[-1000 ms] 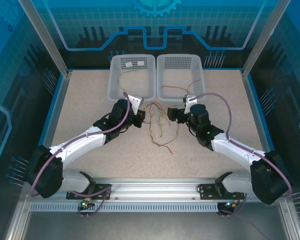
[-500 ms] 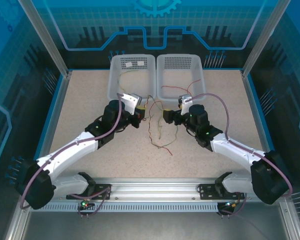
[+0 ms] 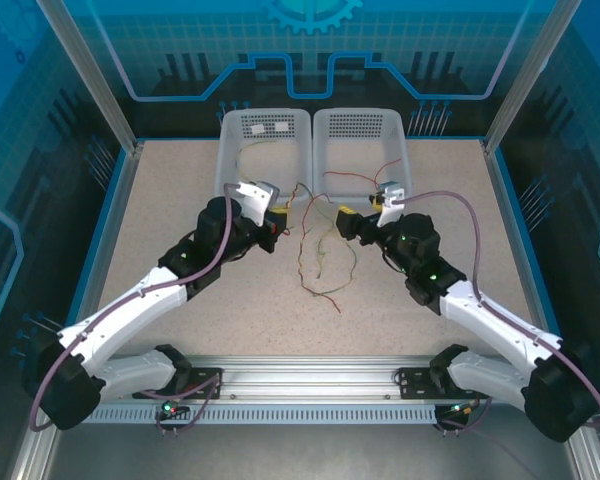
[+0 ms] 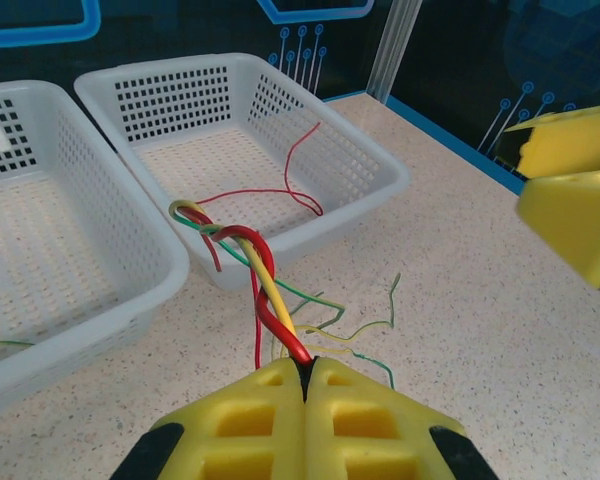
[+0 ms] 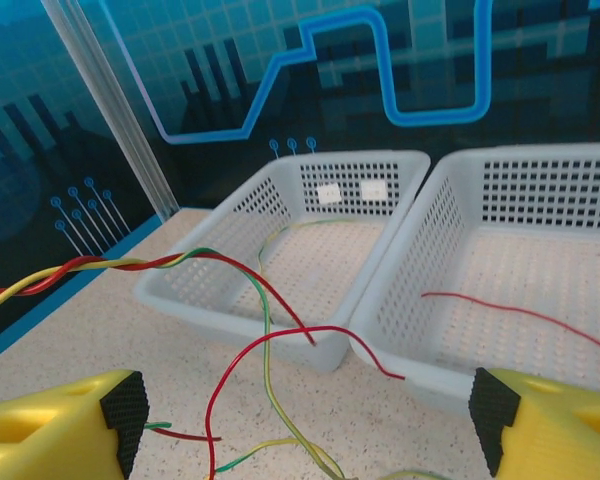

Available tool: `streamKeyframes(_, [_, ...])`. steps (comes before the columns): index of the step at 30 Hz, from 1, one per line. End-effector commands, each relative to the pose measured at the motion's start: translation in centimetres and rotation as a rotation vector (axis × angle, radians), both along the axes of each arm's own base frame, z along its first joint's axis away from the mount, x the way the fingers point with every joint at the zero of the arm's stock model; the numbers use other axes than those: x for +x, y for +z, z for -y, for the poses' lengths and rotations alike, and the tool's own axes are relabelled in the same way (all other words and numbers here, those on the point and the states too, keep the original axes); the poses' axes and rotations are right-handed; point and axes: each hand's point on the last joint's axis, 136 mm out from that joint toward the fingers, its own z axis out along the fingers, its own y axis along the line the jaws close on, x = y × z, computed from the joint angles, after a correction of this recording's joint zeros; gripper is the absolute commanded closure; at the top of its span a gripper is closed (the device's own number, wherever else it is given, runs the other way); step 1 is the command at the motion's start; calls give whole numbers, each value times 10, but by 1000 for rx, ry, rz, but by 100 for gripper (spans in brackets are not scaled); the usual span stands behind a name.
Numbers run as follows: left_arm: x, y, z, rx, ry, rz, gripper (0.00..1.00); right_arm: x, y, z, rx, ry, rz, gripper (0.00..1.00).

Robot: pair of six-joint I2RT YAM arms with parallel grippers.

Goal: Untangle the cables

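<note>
The cables point(image 3: 320, 255) are thin red, green and yellowish wires in a loose tangle on the table between both arms. In the left wrist view my left gripper point(image 4: 305, 362) is shut on a twisted red, yellow and green bundle point(image 4: 263, 285) that rises from its fingertips. From above, the left gripper point(image 3: 279, 217) sits just left of the tangle. My right gripper point(image 3: 346, 221) is just right of it. It stands open point(image 5: 307, 415), with red point(image 5: 280, 338) and green-yellow point(image 5: 270, 330) strands hanging across the gap, none pinched.
Two white mesh baskets stand at the back: the left basket point(image 3: 263, 150) holds a greenish-yellow wire point(image 5: 310, 225), the right basket point(image 3: 363, 148) a red wire point(image 4: 280, 190). Speckled table point(image 3: 170, 210) lies open on both sides; frame posts and blue walls surround it.
The left gripper has drawn back and up a little with the bundle in it. The right gripper has risen and moved slightly back, still open. The tangle is stretched a bit more.
</note>
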Motion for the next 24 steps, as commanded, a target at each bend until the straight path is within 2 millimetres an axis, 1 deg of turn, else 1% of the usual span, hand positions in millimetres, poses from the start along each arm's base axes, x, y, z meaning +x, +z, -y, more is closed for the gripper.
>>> streamKeyframes(1, [1, 40, -10, -12, 51, 98, 100, -4, 16, 6, -20, -9, 63, 13])
streamKeyframes(3, [0, 46, -12, -20, 53, 117, 100, -4, 17, 10, -25, -19, 68, 13])
streamKeyframes(7, [-18, 64, 5, -63, -83, 151, 100, -4, 19, 16, -17, -36, 72, 13])
streamKeyframes(9, [-23, 73, 9, -88, -122, 160, 100, -4, 20, 20, -5, -49, 73, 13])
streamKeyframes(13, [-29, 88, 7, -132, -123, 183, 100, -7, 22, 23, 9, -51, 83, 13])
streamKeyframes(16, [-36, 97, 10, -170, -155, 187, 100, -14, 29, 17, 0, 2, 114, 12])
streamKeyframes(18, [-38, 99, 13, -189, -173, 162, 100, -16, 33, 21, 0, -10, 133, 12])
streamKeyframes(21, [-36, 94, 19, -219, -226, 83, 100, -20, 41, 33, 24, -36, 170, 12])
streamKeyframes(23, [-36, 90, 24, -252, -282, 39, 100, -21, 43, 36, 55, -9, 170, 12])
streamKeyframes(24, [-35, 88, 26, -270, -303, 21, 100, -21, 42, 34, 71, 29, 157, 12])
